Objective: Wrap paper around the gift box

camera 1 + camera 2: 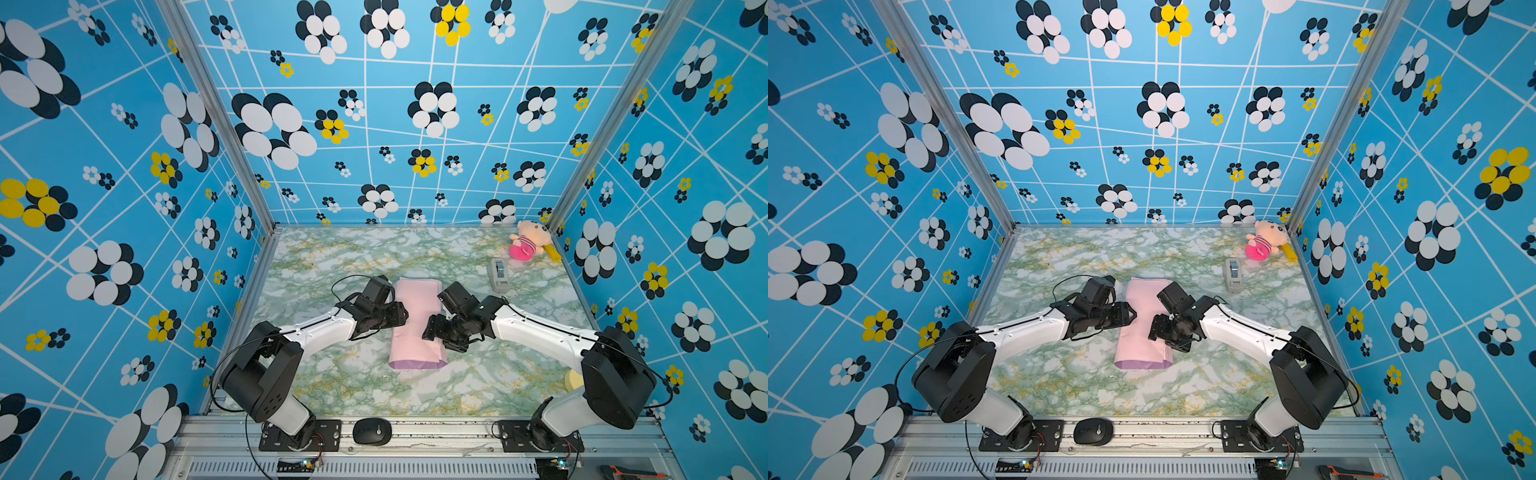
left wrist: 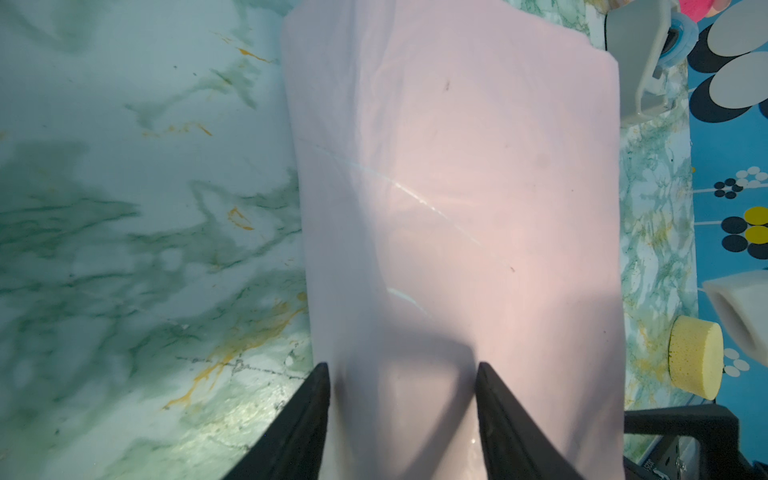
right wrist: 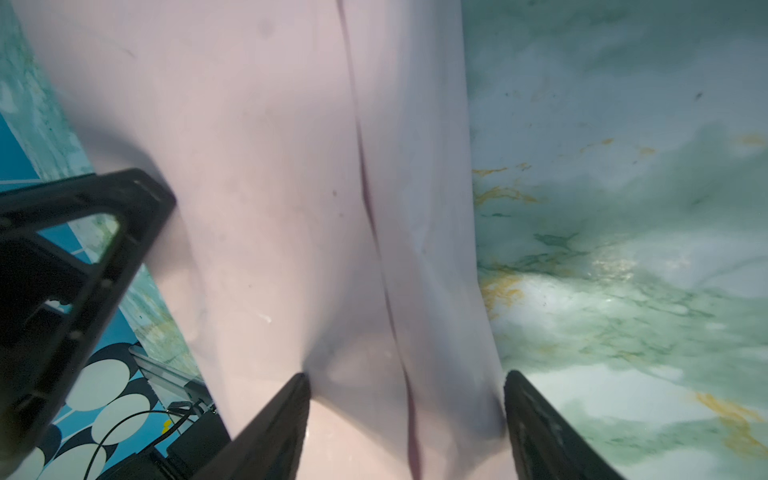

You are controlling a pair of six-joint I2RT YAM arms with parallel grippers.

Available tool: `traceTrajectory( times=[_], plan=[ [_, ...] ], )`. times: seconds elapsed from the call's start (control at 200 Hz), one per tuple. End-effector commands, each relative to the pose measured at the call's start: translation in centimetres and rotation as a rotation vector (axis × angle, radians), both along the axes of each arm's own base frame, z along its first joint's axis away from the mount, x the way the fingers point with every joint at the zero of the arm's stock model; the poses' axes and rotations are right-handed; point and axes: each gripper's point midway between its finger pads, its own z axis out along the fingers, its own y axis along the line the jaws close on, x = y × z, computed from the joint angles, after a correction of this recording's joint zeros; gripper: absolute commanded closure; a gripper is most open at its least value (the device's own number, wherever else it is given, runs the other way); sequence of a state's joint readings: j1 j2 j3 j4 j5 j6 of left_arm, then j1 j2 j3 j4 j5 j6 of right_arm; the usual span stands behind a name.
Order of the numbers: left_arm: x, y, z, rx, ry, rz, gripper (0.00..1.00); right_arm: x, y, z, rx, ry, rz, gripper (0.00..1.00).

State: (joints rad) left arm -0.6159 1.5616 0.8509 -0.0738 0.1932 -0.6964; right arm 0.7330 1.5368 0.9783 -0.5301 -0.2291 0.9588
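The paper [image 1: 417, 316] [image 1: 1144, 320] lies mid-table folded into a long pale pink bundle with a lilac strip at its near end. The gift box is hidden, presumably under the paper. My left gripper [image 1: 400, 318] [image 1: 1130, 316] rests at the bundle's left side, jaws part shut on the pink surface [image 2: 457, 166], the bundle held between them [image 2: 402, 370]. My right gripper [image 1: 430, 332] [image 1: 1154, 328] is at the right side, open [image 3: 407, 378], straddling an overlapping paper seam [image 3: 365, 187]; one fingertip [image 3: 515, 380] sits at the paper's edge by the table.
A grey tape dispenser [image 1: 498, 274] and a plush toy [image 1: 528, 245] stand at the back right. A yellow sponge [image 1: 573, 380] [image 2: 694, 361] sits under the right arm. A black mouse [image 1: 372, 432] rests on the front rail. Patterned walls enclose three sides.
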Motion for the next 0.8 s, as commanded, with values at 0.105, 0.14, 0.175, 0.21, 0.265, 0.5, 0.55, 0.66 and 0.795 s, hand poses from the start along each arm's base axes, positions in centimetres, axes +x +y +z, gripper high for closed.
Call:
traceTrajectory(
  times=[0.105, 0.14, 0.175, 0.21, 0.265, 0.5, 0.55, 0.66, 0.795],
  plan=[
    [-0.9, 0.8, -1.9, 0.060, 0.046, 0.008, 0.43, -1.0, 1.5, 0.3, 0.060, 0.020, 0.025, 0.43],
    [-0.8, 0.7, -1.8, 0.060, 0.044, 0.007, 0.43, -1.0, 1.5, 0.5, 0.067, 0.016, 0.023, 0.48],
    [-0.8, 0.8, -1.9, 0.061, 0.046, 0.007, 0.43, -1.1, 1.4, 0.6, 0.068, 0.015, 0.019, 0.52],
    [-0.8, 0.7, -1.9, 0.060, 0.046, 0.006, 0.43, -1.2, 1.2, 0.6, 0.064, 0.015, 0.015, 0.55],
    [-0.8, 0.7, -1.9, 0.060, 0.045, 0.005, 0.43, -1.4, 0.8, 0.8, 0.052, 0.013, 0.012, 0.59],
    [-1.0, 0.8, -2.2, 0.066, 0.053, 0.004, 0.43, -2.5, -0.6, 1.7, 0.043, 0.017, -0.011, 0.45],
    [-1.0, 0.8, -2.3, 0.066, 0.055, 0.004, 0.43, -2.8, -0.4, 1.8, 0.065, 0.028, -0.013, 0.38],
    [-1.0, 0.9, -2.4, 0.066, 0.056, 0.006, 0.43, -3.6, 0.3, 1.5, 0.102, 0.057, -0.014, 0.34],
    [-1.0, 0.9, -2.4, 0.066, 0.054, 0.006, 0.43, -4.0, 0.7, 0.5, 0.097, 0.081, 0.002, 0.37]
  ],
)
